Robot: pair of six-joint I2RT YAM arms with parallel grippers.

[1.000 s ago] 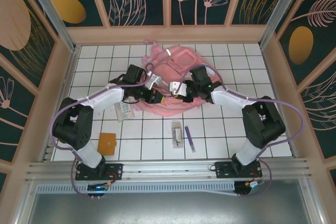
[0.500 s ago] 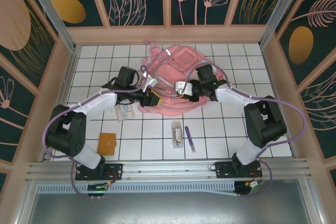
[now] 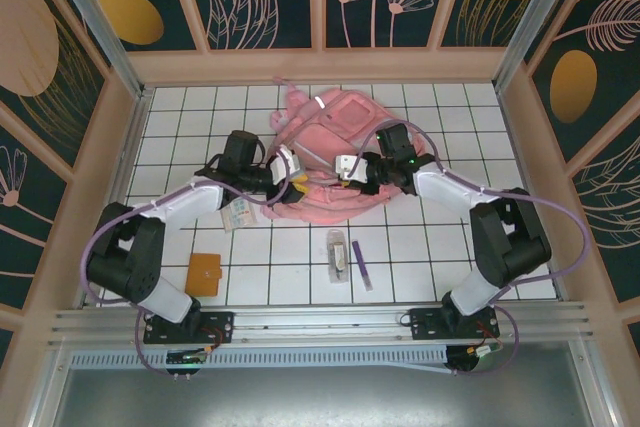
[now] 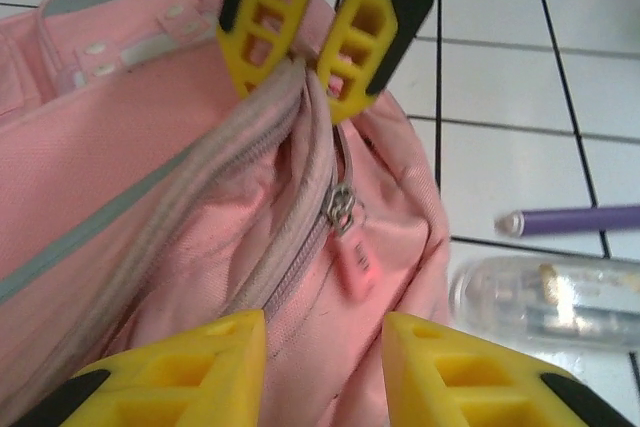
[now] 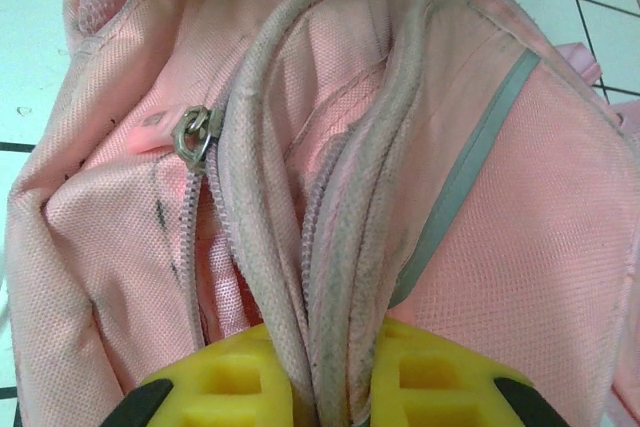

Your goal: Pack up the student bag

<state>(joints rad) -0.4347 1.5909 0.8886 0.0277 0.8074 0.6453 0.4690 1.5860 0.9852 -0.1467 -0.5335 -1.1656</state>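
Note:
The student bag (image 3: 335, 137), a pink fabric backpack, lies at the middle back of the table. My right gripper (image 5: 335, 387) is shut on the grey zip edges of its opening (image 5: 330, 247), reaching in from the right (image 3: 340, 175). The zip slider (image 4: 343, 209) with its pink tab (image 4: 356, 269) hangs free just ahead of my left gripper (image 4: 322, 335). That gripper stands open over the pink fabric, with nothing pinched between its yellow fingers (image 4: 235, 362), at the bag's near left edge (image 3: 298, 184). The two grippers face each other a short way apart.
A purple pen (image 3: 361, 265) and a clear case (image 3: 337, 252) lie in front of the bag. An orange wallet (image 3: 204, 272) sits at the near left, with a small printed packet (image 3: 237, 212) under the left arm. Wooden walls (image 3: 120, 147) enclose the tiled table.
My left gripper's jaws have come apart from shut. The left gripper has stayed at about the same place and height. The right gripper has kept its hold and lifted the bag's edge slightly.

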